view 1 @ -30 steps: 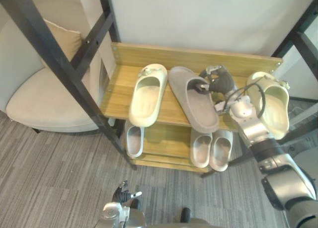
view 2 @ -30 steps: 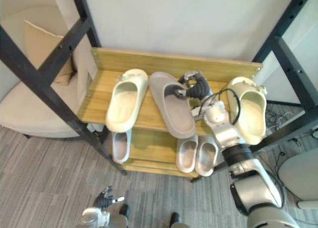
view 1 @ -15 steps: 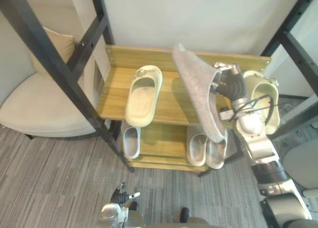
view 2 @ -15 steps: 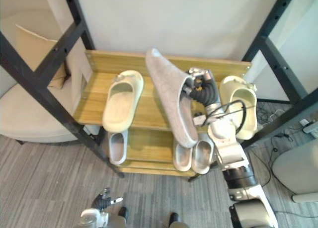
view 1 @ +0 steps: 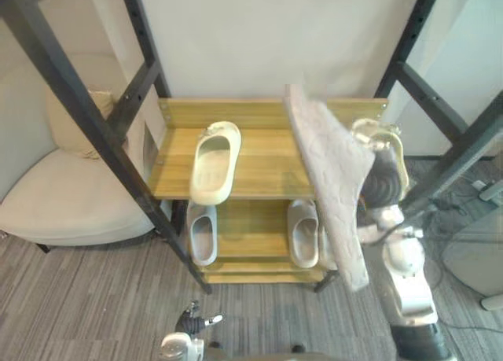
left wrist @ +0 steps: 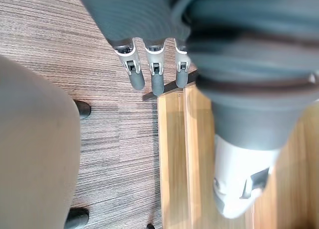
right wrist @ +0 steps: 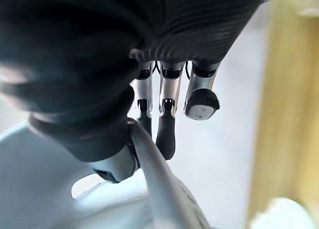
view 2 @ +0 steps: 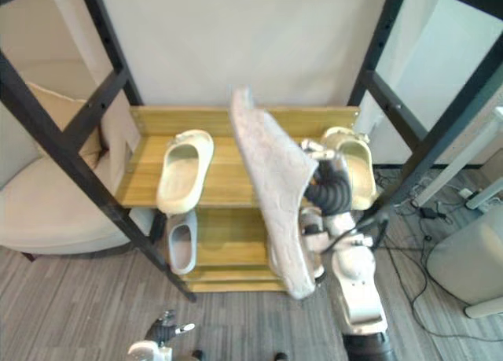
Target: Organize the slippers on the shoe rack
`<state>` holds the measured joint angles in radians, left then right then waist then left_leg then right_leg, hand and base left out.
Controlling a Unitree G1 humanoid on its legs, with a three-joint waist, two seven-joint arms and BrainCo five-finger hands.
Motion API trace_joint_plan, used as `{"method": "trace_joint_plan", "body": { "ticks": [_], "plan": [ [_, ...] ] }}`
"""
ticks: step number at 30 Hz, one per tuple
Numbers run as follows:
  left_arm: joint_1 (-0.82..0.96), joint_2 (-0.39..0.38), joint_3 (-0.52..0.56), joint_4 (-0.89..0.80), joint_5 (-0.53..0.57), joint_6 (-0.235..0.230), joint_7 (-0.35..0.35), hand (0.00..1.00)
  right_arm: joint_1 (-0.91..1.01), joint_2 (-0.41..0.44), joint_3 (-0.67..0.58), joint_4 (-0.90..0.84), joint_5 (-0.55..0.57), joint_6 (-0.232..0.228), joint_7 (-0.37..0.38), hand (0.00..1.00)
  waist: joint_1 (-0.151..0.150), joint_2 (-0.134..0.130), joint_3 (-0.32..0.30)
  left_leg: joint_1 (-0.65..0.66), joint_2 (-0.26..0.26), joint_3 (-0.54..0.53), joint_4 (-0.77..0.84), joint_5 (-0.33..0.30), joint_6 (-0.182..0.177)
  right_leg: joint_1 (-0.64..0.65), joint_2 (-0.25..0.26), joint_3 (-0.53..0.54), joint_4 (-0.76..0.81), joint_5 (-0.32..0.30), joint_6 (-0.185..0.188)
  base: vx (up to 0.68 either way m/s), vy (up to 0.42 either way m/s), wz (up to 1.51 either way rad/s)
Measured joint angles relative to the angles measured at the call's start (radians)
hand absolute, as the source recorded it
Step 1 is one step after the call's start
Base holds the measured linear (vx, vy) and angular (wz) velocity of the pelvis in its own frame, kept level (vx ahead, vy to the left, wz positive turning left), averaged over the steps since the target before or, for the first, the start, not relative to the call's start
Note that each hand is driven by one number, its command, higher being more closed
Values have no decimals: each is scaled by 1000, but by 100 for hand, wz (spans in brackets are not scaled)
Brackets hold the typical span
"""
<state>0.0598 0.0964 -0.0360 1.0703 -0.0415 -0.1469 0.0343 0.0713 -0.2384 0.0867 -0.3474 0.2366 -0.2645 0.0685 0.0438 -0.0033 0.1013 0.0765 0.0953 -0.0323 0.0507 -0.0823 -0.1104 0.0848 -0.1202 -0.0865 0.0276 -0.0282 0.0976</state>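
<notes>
Grey slipper (view 2: 271, 188) in right hand (view 2: 328, 189) overhangs front edge of shoe rack (view 2: 216, 180).

1. We see a grey slipper (view 1: 334, 188), its sole in a mottled, crackled pattern.
2. A cream slipper (view 1: 214, 163) lies on the honey-coloured wooden shoe rack (view 1: 267, 160), black-framed.
3. Below we note pale grey slippers (view 1: 202, 233) and grey streaked carpet (view 1: 86, 298).
</notes>
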Motion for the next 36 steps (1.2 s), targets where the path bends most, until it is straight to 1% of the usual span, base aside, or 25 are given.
{"method": "trace_joint_plan", "body": {
  "ticks": [2,5,6,7,8,11,13,14,15,16,18,19,22,25,27,28,30,34,36],
  "plan": [
    [0,0,-1,6,0,0,0,0,49,3,28,0,-9,1,17,100,-6,3,-2,1,-1,0,0,0,0,1,-1,0,0,0,1,-17,4,1],
    [0,0,-5,5,0,-2,-2,0,90,0,40,1,-49,1,35,100,-6,9,1,-9,-2,-6,5,-1,0,-14,-3,-3,10,-7,5,-43,1,5],
    [0,1,-13,3,0,-3,-4,0,97,-2,42,3,-68,1,39,100,-7,17,3,-44,-4,-8,27,-10,3,-53,-7,-1,57,-34,11,-64,-1,6],
    [-5,3,-21,0,0,-7,-8,0,95,-6,43,5,-83,0,39,100,-7,18,11,-69,-6,-12,65,-19,0,-79,-10,0,98,-45,5,-63,2,10],
    [-20,3,-21,-1,-1,-16,-19,0,86,-16,47,14,-83,-1,39,100,-7,26,41,-116,-8,-25,144,-41,-1,-112,-12,-3,161,-62,0,-61,0,17],
    [-60,1,-22,-25,-18,-25,-19,0,4,-83,106,61,-89,-1,29,100,-11,55,132,-262,-17,-61,346,-104,-3,-238,-20,-12,351,-129,-5,-151,-9,21],
    [-87,2,-20,-43,-43,-35,-20,0,-65,-111,146,118,-97,0,29,100,-6,61,188,-338,-23,-76,432,-130,-7,-312,-27,-13,445,-166,-5,-282,2,21],
    [-99,6,-20,-55,-58,-43,-19,0,-98,-122,166,143,-107,1,29,100,-5,60,214,-384,-34,-91,481,-144,-6,-359,-37,-16,503,-189,-5,-267,-3,22],
    [-105,6,-19,-64,-67,-44,-19,0,-112,-128,175,153,-114,1,27,100,-3,59,224,-414,-38,-95,505,-152,-4,-389,-42,-17,537,-205,3,-267,-6,26],
    [-113,8,-17,-81,-84,-47,-18,0,-141,-143,195,169,-120,1,19,100,-1,61,243,-463,-47,-104,545,-162,-16,-437,-51,-19,584,-223,-1,-220,0,21],
    [-131,7,-14,-99,-102,-51,-18,0,-185,-177,214,175,-125,1,-1,100,3,67,264,-545,-55,-114,600,-164,-18,-516,-59,-17,645,-231,1,-212,12,14],
    [-136,7,-1,-120,-119,-57,-17,0,-214,-190,214,175,-142,1,-15,100,7,64,273,-602,-61,-116,637,-166,-19,-576,-68,-15,690,-240,2,-187,11,12],
    [-172,11,21,-139,-138,-62,-8,0,-270,-214,211,175,-162,0,-60,100,12,64,313,-708,-76,-141,725,-175,-28,-675,-85,-17,784,-261,3,-187,1,18],
    [-177,38,49,-144,-137,-60,28,0,-331,-221,209,175,-200,-1,-110,100,20,49,336,-814,-87,-152,819,-189,-25,-778,-98,-17,888,-291,4,-129,4,13],
    [-177,46,49,-115,-137,-41,44,0,-370,-227,196,175,-201,-1,-142,100,35,44,355,-880,-89,-160,884,-207,-30,-838,-101,-16,951,-310,-5,-118,29,5],
    [-177,47,51,-104,-137,-32,51,0,-389,-228,186,177,-201,-1,-165,100,47,36,372,-912,-91,-161,914,-213,-33,-872,-104,-14,984,-320,-8,-105,17,3],
    [-171,41,51,-94,-137,-12,56,0,-432,-228,178,195,-201,-1,-192,100,66,30,382,-976,-98,-170,963,-220,-38,-934,-108,-13,1039,-334,-6,-90,-9,10],
    [-171,14,61,-103,-139,-11,73,0,-514,-192,127,257,-201,13,-260,100,96,21,398,-1058,-120,-189,1029,-228,-48,-1013,-126,-14,1130,-365,-15,-74,-18,19],
    [-167,3,62,-120,-139,-11,77,0,-547,-185,103,271,-238,30,-319,100,118,21,407,-1072,-123,-193,1041,-229,-50,-1029,-131,-17,1154,-376,-19,-61,-33,12]
  ]
}}
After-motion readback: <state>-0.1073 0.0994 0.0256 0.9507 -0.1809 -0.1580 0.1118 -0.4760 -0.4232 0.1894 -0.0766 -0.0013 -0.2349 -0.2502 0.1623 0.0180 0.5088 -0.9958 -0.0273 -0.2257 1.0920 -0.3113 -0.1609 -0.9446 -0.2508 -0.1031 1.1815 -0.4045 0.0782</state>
